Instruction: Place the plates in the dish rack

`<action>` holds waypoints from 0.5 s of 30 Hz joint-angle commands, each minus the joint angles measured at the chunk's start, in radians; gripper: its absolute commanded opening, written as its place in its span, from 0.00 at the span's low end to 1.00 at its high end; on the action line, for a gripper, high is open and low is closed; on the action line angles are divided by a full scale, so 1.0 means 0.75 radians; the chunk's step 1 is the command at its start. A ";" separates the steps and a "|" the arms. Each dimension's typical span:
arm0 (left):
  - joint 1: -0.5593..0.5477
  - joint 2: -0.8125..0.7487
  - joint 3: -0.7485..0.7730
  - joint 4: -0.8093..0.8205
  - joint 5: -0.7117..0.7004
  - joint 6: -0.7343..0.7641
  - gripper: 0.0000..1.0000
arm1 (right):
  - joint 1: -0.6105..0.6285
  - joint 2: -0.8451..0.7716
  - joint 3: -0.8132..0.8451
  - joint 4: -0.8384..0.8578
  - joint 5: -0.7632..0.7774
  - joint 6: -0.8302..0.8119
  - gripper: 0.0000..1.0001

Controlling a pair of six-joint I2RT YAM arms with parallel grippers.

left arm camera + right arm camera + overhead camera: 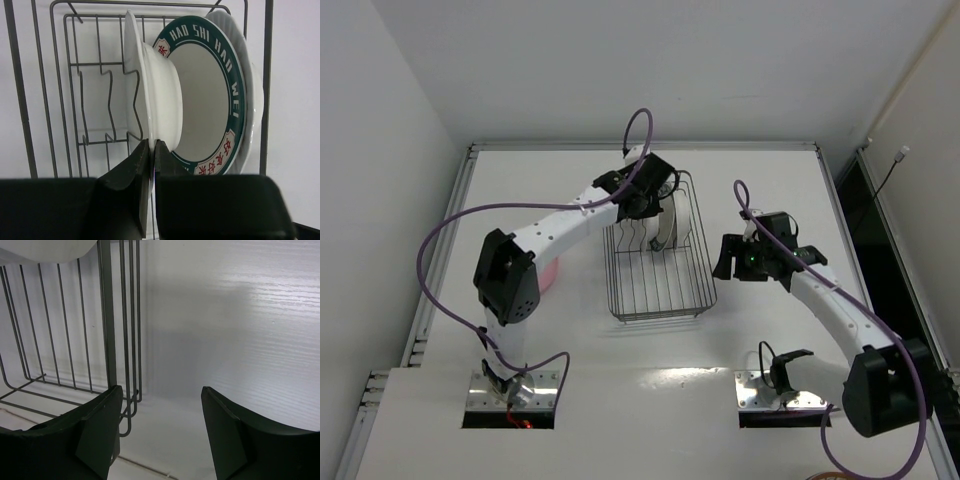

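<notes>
The left gripper [152, 160], reaching over the far end of a dark wire dish rack [658, 290], is clamped on the rim of a plain white round plate [160, 95] that stands on edge among the rack's upright prongs. Just to the right of that plate stands a white plate with a dark green lettered rim [205, 100], and close against its right side a white fluted plate [252, 95], both also upright at the far end of the rack. The near half of the rack holds nothing but wire. Left of the rack, what appears to be a pink plate [551, 272] lies on the white table [770, 190], mostly hidden beneath the left arm. The right gripper [160, 435] hangs just beside the rack's right wall, low over the table, its two dark fingers spread apart and holding nothing.
</notes>
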 commanded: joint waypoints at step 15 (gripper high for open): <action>-0.037 0.046 0.153 -0.002 0.184 0.065 1.00 | -0.003 0.015 -0.013 0.109 -0.116 0.000 0.61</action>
